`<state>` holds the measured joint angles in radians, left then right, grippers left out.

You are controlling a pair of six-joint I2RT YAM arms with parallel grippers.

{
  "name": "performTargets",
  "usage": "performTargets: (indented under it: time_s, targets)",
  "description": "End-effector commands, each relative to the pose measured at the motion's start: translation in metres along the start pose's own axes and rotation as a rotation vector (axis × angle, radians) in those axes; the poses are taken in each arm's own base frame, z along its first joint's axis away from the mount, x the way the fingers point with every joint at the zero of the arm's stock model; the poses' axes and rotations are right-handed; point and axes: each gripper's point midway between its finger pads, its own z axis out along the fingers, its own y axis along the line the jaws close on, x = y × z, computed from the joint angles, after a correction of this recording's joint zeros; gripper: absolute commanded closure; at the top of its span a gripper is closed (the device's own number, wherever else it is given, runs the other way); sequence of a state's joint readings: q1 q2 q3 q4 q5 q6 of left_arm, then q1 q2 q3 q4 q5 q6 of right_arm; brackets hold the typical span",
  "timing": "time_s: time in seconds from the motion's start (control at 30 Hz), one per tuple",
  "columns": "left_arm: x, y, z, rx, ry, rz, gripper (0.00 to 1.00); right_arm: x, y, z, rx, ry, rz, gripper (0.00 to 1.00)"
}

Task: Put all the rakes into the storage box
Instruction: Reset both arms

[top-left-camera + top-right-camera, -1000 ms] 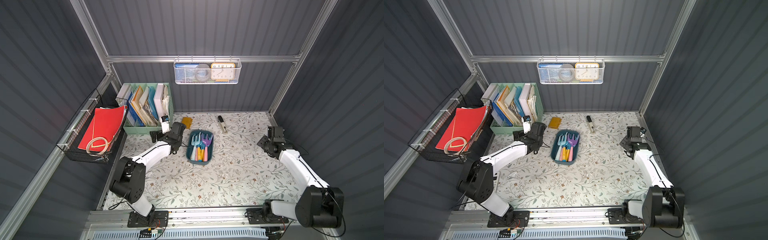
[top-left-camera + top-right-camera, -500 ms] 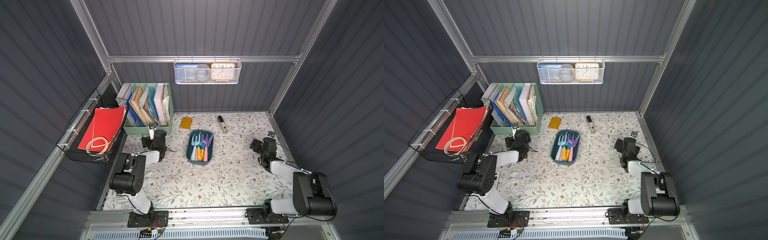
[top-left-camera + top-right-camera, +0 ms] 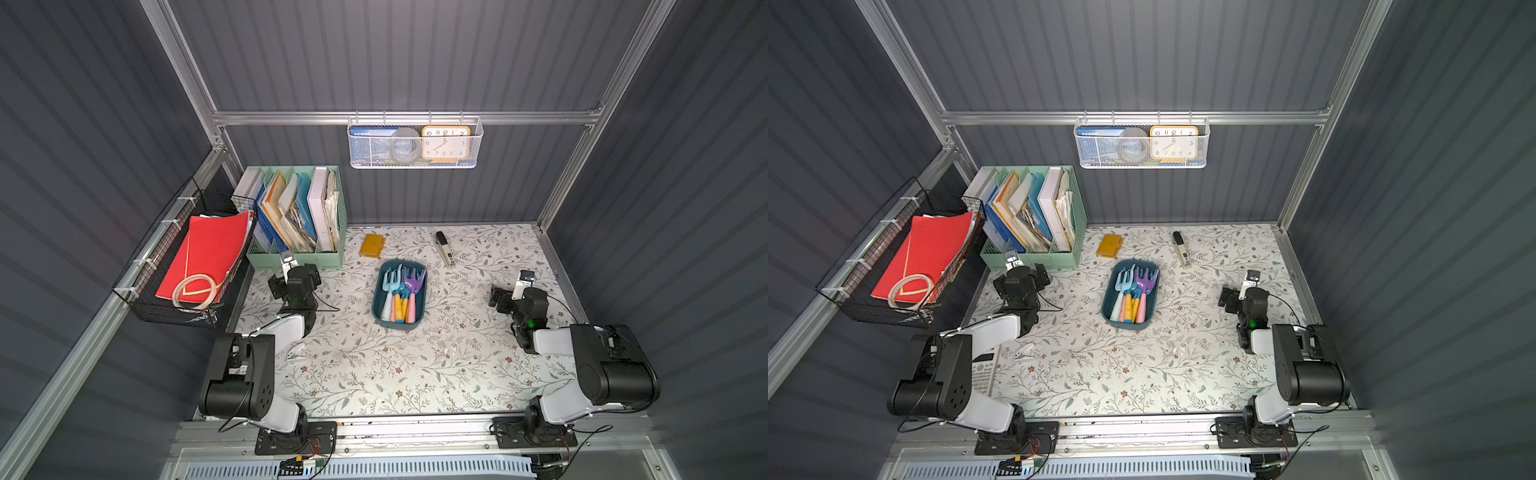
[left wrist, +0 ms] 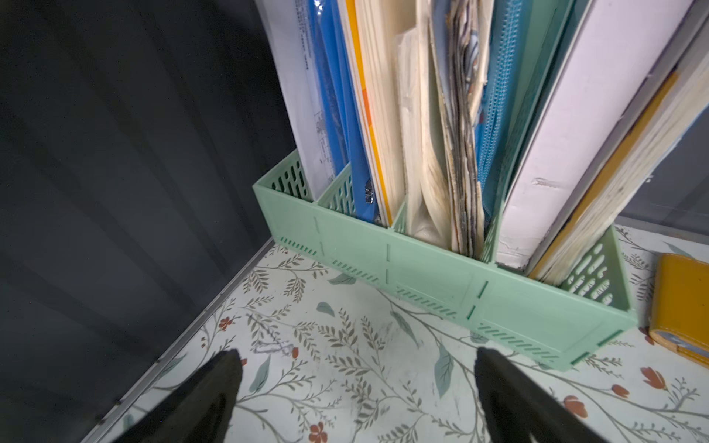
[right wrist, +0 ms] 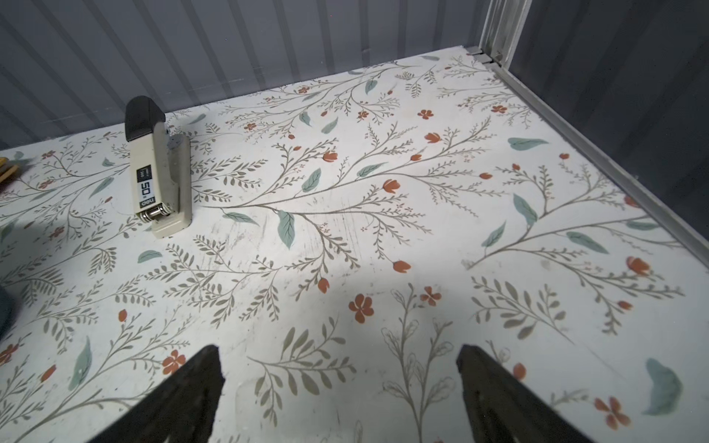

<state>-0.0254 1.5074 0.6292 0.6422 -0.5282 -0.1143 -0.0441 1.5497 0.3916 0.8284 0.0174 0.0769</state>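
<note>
Your left gripper [image 4: 356, 387] and right gripper [image 5: 337, 379]: jaws spread wide, holding nothing. Smooth plastic rake [image 3: 412, 286] lies inside rounded teal storage box [image 3: 376, 307].

Bare table [image 3: 415, 365] lies in front of the box [image 3: 400, 323]; behind it, the organizer [image 3: 297, 259], wallet [image 3: 372, 245] and stapler [image 3: 444, 248] crowd the back edge.

Floral table [image 3: 415, 374], storage box [image 3: 379, 307], file organizer [image 3: 299, 262], stapler [image 3: 444, 249], yellow case [image 3: 372, 245]
</note>
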Motion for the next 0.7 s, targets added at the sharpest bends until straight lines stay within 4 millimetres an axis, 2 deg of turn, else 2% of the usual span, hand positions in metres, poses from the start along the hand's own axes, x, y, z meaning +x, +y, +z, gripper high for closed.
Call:
performTargets:
  time_s: [0.0, 0.1, 0.17, 0.23, 0.27, 0.3, 0.33, 0.37, 0.4, 0.43, 0.5, 0.67]
  targets:
    - [0.023, 0.012, 0.001, -0.017, 0.030, -0.037, 0.00, -0.015, 0.005, 0.000, -0.024, -0.039, -0.015, 0.01]
    - [0.038, 0.005, 0.008, 0.013, 0.044, -0.055, 0.03, -0.015, 0.006, 0.000, -0.025, -0.039, -0.015, 0.01]
    - [0.029, -0.007, 0.007, 0.093, -0.011, -0.060, 0.02, -0.015, 0.005, 0.000, -0.024, -0.038, -0.015, 0.01]
    - [0.034, -0.014, 0.012, 0.126, -0.011, -0.047, 0.00, -0.015, 0.005, 0.000, -0.024, -0.039, -0.015, 0.01]
    - [0.040, -0.014, 0.015, 0.123, -0.015, -0.049, 0.00, -0.015, 0.006, 0.000, -0.025, -0.038, -0.015, 0.01]
    - [0.036, -0.012, 0.014, 0.138, -0.062, -0.054, 0.00, -0.015, 0.005, 0.000, -0.024, -0.038, -0.015, 0.01]
    - [0.047, -0.004, 0.014, 0.134, -0.017, -0.105, 0.00, -0.016, 0.005, 0.000, -0.024, -0.040, -0.015, 0.01]
    - [0.042, 0.008, 0.010, 0.103, -0.094, -0.131, 0.00, -0.016, 0.005, 0.000, -0.024, -0.040, -0.015, 0.01]
    - [0.039, 0.011, 0.009, 0.089, -0.124, -0.099, 0.00, -0.015, 0.005, 0.000, -0.024, -0.038, -0.015, 0.01]
    - [0.050, 0.011, 0.013, 0.070, -0.042, -0.141, 0.00, -0.016, 0.005, 0.000, -0.024, -0.042, -0.015, 0.01]
    - [0.048, 0.012, 0.013, 0.070, -0.076, -0.096, 0.00, -0.016, 0.005, 0.000, -0.025, -0.047, -0.012, 0.01]
    - [0.051, 0.012, 0.014, 0.066, -0.039, -0.136, 0.00, -0.017, 0.006, 0.000, -0.027, -0.060, -0.016, 0.01]
